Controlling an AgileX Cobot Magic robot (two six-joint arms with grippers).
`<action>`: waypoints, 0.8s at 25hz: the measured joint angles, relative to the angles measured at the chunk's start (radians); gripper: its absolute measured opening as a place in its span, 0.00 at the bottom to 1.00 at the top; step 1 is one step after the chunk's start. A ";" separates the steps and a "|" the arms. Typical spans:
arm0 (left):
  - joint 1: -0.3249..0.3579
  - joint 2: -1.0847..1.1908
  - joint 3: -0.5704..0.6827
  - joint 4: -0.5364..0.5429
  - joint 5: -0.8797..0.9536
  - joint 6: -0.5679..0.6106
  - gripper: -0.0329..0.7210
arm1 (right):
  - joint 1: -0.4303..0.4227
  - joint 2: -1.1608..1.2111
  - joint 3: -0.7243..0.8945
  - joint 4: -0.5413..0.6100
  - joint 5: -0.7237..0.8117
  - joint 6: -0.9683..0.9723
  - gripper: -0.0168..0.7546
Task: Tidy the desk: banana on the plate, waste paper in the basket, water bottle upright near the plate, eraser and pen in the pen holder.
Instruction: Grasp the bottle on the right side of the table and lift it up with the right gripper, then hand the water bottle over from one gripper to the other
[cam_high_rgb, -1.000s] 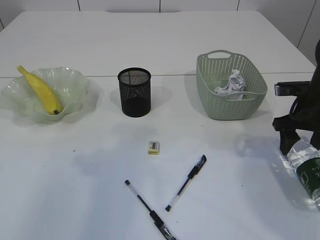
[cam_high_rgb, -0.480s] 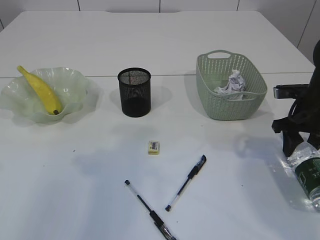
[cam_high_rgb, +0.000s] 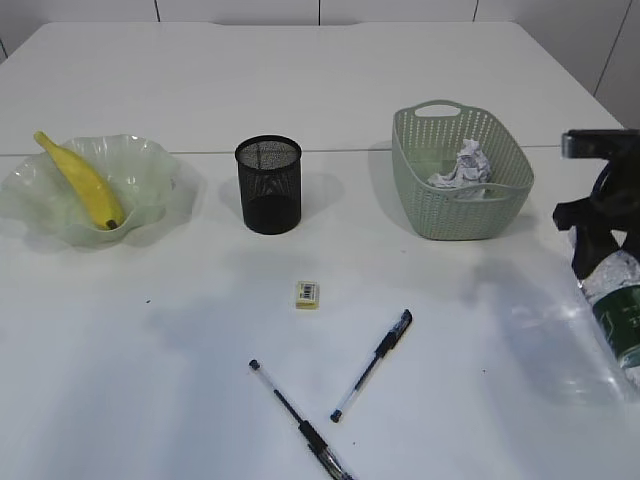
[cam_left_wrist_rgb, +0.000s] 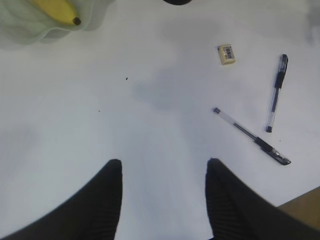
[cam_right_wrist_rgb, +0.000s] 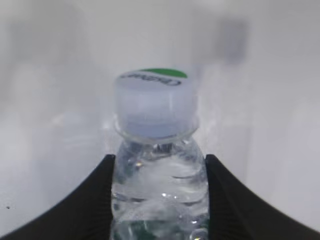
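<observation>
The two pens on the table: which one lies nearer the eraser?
The capped pen, on the right: its dark cap end points up towards the basket. The other pen lies lower, running towards the table's front edge.

Bright, even light – soft shadows on the table; right wrist background blurred

Clear glossy plastic water bottle, black wire-mesh pen holder.
</observation>
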 joint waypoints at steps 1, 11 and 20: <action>0.000 0.000 0.000 0.000 0.000 0.000 0.55 | 0.000 -0.024 0.004 0.000 0.000 0.000 0.48; 0.000 0.000 0.000 0.000 0.000 0.000 0.55 | 0.000 -0.384 0.159 0.020 -0.016 0.000 0.48; 0.000 0.000 0.000 0.000 0.000 0.000 0.55 | 0.000 -0.761 0.379 0.059 -0.076 -0.021 0.48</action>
